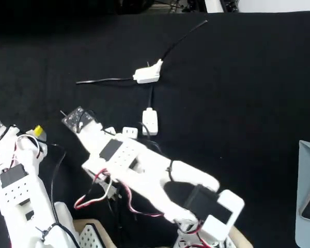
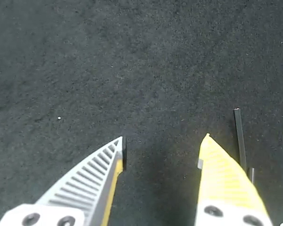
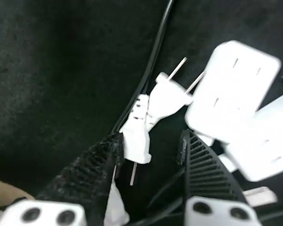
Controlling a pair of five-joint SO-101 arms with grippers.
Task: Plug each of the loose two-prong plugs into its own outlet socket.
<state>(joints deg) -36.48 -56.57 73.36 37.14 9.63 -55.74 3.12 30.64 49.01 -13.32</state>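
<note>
Both released: left tool (image 2: 164, 138) over bare worktop (image 2: 108, 70), right tool (image 3: 150, 137) straddling a plug (image 3: 136, 139); best gripped squarely by its body, prongs free.

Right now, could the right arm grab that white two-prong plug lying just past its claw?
Probably yes. The right gripper is open, and the two-prong plug lies just beyond its fingertips, uncovered. The white outlet block sits close beside the plug, so a finger might bump it.
</note>
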